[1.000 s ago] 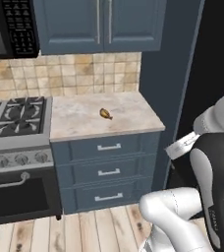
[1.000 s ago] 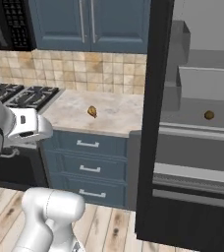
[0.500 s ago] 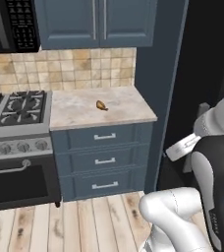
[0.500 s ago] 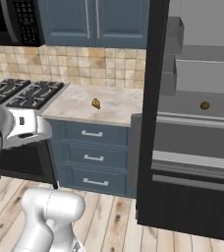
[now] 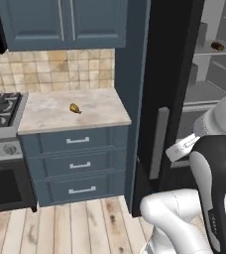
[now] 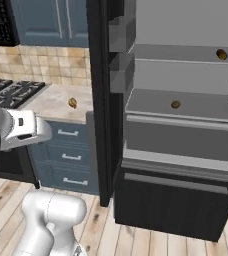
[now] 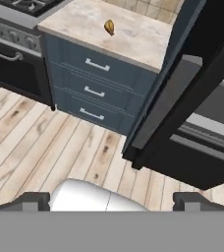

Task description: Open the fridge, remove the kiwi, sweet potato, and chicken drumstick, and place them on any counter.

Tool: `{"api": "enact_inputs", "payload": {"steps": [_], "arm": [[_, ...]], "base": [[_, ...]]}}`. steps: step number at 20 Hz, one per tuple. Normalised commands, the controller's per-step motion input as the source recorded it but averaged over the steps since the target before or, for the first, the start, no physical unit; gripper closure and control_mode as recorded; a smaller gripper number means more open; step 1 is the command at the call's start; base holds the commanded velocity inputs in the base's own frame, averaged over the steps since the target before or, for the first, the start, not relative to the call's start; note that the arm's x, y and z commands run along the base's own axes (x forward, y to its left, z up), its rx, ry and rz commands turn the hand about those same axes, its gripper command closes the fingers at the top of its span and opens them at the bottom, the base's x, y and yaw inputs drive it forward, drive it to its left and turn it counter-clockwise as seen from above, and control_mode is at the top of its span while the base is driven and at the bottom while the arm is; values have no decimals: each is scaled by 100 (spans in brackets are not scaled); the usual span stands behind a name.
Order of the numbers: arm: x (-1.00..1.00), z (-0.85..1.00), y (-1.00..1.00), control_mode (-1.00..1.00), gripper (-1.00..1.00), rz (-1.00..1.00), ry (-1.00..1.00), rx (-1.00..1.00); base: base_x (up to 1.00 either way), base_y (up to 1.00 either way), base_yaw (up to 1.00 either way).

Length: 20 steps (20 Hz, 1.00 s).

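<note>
The gripper (image 7: pixel 111 199) holds nothing, its fingers (image 7: pixel 35 199) spread wide. Beyond them, the fridge (image 6: pixel 178 150) stands open; inside it, the kiwi (image 6: pixel 175 104) sits one shelf below the sweet potato (image 6: pixel 221 54). The chicken drumstick (image 5: pixel 75 108) lies on the counter (image 5: pixel 45 116) left of the fridge. No writing is legible.

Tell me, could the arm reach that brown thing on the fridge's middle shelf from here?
Probably not; the fridge is too far away, so the base must drive closer first. The fridge door stands open and nothing sits in front of the kiwi on its shelf. The gripper is empty but low and pointed at the floor, so the arm must swing up and right too.
</note>
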Motion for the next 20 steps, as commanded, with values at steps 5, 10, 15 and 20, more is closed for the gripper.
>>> {"api": "enact_inputs", "payload": {"steps": [5,10,15,20], "arm": [[0,0,0,100,-100,0,0,0],[0,0,0,100,-100,0,0,0],[0,0,0,100,-100,0,0,0],[0,0,0,100,-100,0,0,0]], "base": [[-18,-88,0],[0,-87,0],[0,-78,0],[13,-17,0]]}}
